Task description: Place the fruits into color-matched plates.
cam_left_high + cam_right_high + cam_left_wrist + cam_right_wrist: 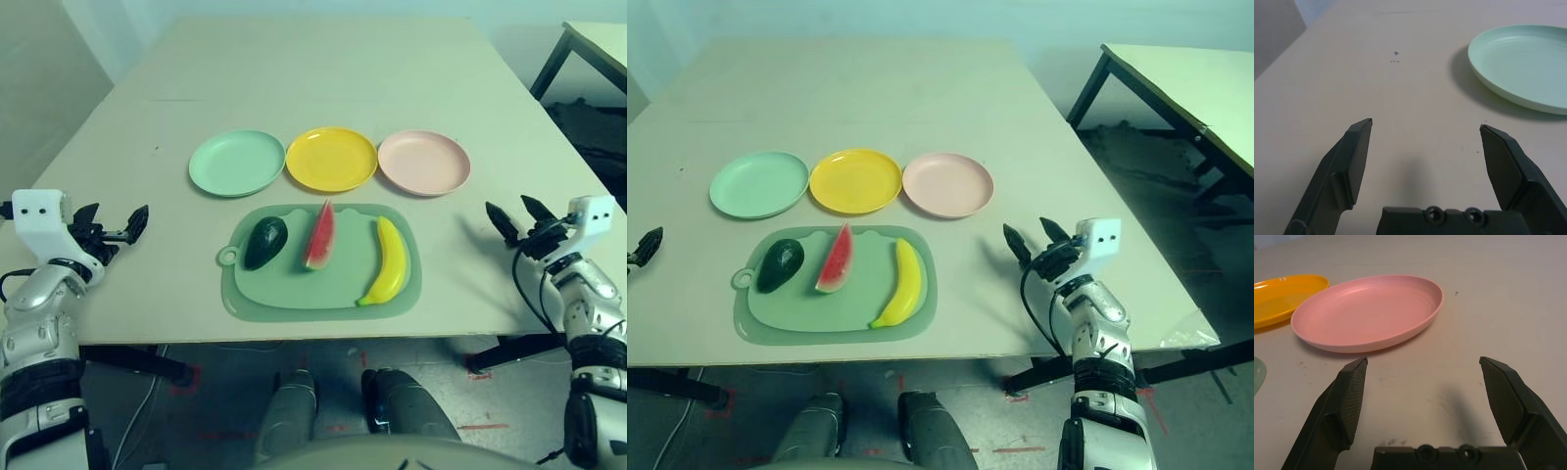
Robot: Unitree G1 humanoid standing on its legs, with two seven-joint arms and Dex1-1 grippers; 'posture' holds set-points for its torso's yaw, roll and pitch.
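Avocado, watermelon and banana lie side by side on the green mat. Beyond it the green plate, yellow plate and pink plate sit unloaded in a row. Left claw and right claw hover at the tabletop sides, both wide open, holding nothing.
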